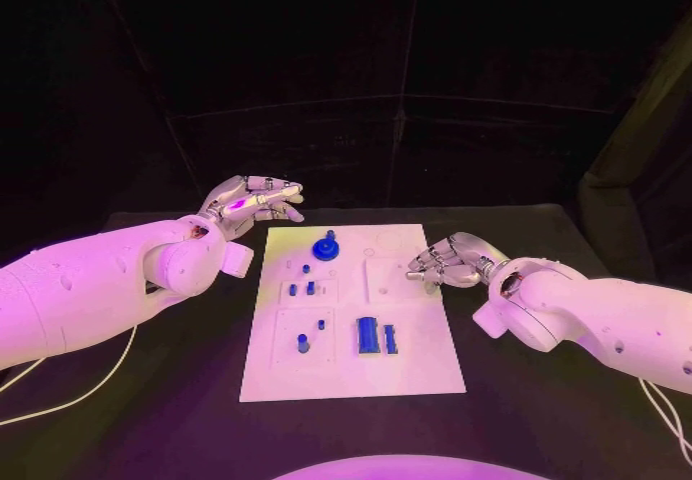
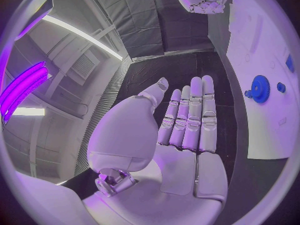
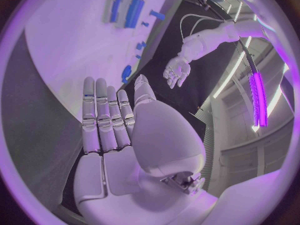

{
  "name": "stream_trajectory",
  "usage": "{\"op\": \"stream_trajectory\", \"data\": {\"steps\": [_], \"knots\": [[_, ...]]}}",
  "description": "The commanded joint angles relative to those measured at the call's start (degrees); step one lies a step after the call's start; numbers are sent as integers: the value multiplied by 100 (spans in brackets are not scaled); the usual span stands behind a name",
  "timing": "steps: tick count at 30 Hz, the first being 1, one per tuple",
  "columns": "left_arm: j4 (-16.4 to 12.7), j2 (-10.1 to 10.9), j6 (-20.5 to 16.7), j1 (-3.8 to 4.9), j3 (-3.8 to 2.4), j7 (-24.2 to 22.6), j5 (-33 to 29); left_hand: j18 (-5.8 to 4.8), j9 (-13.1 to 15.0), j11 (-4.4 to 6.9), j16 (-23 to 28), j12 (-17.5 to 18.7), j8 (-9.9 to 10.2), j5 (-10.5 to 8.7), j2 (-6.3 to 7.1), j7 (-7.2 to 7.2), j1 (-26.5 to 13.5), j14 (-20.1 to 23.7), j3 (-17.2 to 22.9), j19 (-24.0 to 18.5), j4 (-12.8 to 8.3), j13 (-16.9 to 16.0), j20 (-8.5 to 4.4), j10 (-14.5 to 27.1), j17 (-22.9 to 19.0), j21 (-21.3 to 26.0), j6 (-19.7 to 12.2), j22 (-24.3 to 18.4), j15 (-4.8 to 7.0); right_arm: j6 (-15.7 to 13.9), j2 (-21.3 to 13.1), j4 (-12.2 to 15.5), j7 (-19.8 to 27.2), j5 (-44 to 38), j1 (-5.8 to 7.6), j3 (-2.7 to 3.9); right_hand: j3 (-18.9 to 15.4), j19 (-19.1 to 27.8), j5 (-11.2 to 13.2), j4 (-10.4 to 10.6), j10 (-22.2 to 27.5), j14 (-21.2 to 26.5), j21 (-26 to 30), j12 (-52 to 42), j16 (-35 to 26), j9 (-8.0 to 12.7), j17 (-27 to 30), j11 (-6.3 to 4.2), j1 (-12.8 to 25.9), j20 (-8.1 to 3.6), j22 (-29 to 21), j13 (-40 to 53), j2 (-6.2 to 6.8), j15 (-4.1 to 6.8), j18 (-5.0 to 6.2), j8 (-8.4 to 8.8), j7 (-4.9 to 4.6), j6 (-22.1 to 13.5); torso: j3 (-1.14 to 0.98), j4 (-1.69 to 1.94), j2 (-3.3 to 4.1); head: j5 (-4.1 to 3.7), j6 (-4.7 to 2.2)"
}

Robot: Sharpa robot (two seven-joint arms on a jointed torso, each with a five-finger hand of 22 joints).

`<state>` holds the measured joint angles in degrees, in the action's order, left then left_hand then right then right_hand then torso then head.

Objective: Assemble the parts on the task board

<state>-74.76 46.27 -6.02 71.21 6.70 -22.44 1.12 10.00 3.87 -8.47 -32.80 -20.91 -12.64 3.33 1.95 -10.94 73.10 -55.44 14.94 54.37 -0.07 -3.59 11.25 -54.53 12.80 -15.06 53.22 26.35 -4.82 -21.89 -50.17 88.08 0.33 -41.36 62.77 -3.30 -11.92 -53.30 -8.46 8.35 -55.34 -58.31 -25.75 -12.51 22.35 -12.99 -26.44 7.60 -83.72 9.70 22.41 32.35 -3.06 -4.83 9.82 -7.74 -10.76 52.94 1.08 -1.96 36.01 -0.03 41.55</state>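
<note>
roughly centred, task board lies between left hand and right hand (both empty, fingers extended).

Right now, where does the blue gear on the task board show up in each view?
Head view: blue gear at the far end of the task board.
Left wrist view: gear to the right of the fingers.
Right wrist view: gear beside the fingers.
Shared landmark: the white board.
</note>
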Motion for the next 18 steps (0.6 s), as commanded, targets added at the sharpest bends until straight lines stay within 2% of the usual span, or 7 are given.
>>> {"op": "stream_trajectory", "data": {"steps": [1,2,3,7,14,15,18], "knots": [[197,-107,123,9,4,-418,-237,28,-8,12,621,264,108,30,-44,21,-10,95,-81,-259,17,4,113,-105,-217,344,12,-291,-149,278,268,-548,1747,2066,50,70,-27,13,45,-204,-96,78,791,378,-790,177,704,79,-41,234,-597,-797,-21,-193,76,187,-33,-17,38,-35,-154,-6,-220],[278,-154,88,6,8,-466,-295,23,-11,-11,835,371,158,28,-48,17,3,165,-103,-409,22,4,166,-123,-295,489,9,-406,-204,329,389,-766,1887,2202,58,100,5,-44,27,-268,-97,155,1002,505,-1051,243,944,118,-30,311,-769,-1069,-116,-228,87,248,-26,6,38,-43,-168,-14,-266],[363,-206,35,0,10,-511,-364,19,-15,-33,1045,485,212,30,-61,12,14,236,-125,-538,29,6,227,-130,-376,617,3,-514,-254,374,501,-966,2007,2317,64,128,-15,-144,50,-364,-173,61,1196,592,-1222,315,1159,172,2,330,-937,-1338,-106,-243,122,316,4,32,35,-49,-180,-8,-324],[708,-454,-291,-56,16,-678,-663,40,-17,-165,1732,902,410,33,-98,18,56,492,-251,-926,35,6,434,-57,-659,981,-31,-862,-430,532,941,-1706,2360,2617,78,236,-11,-150,48,-590,-101,86,1665,851,-1644,516,1611,205,106,449,-1300,-1882,-147,-323,71,405,50,-49,7,-44,-269,-13,-542],[1001,-742,-626,-142,16,-826,-984,60,-16,-211,2142,1205,575,35,-164,85,108,369,-395,-963,20,3,483,-155,-807,1071,22,-1099,-458,665,1302,-2257,2552,2816,84,290,21,-275,46,-913,-3,-26,2157,889,-1881,819,2119,236,371,512,-1712,-2533,-227,-370,75,413,56,-118,-42,-49,-304,37,-669],[961,-712,-325,-131,22,-507,-641,-284,-387,116,2458,1450,764,-333,-195,367,-2121,1954,-701,-2302,7,359,-7,1548,-1280,1506,-1587,-1546,-186,414,1266,-2205,2123,2416,75,284,371,1430,265,-835,1659,1754,2575,1251,-2235,1299,2644,-72,2736,70,-2241,-2713,306,-112,-232,774,360,-1644,-12,-38,-276,5,-638],[922,-703,-379,-147,11,-510,-632,-284,-387,151,2540,1518,814,-333,-195,433,-2441,2151,-773,-2503,7,359,-73,1779,-1280,1506,-1818,-1633,-138,359,1251,-2156,2140,2452,68,285,422,1651,313,-835,1897,1968,2575,1251,-2235,1299,2644,-104,3128,6,-2241,-2792,306,-77,-232,774,406,-1890,-23,-11,-300,5,-647]]}}
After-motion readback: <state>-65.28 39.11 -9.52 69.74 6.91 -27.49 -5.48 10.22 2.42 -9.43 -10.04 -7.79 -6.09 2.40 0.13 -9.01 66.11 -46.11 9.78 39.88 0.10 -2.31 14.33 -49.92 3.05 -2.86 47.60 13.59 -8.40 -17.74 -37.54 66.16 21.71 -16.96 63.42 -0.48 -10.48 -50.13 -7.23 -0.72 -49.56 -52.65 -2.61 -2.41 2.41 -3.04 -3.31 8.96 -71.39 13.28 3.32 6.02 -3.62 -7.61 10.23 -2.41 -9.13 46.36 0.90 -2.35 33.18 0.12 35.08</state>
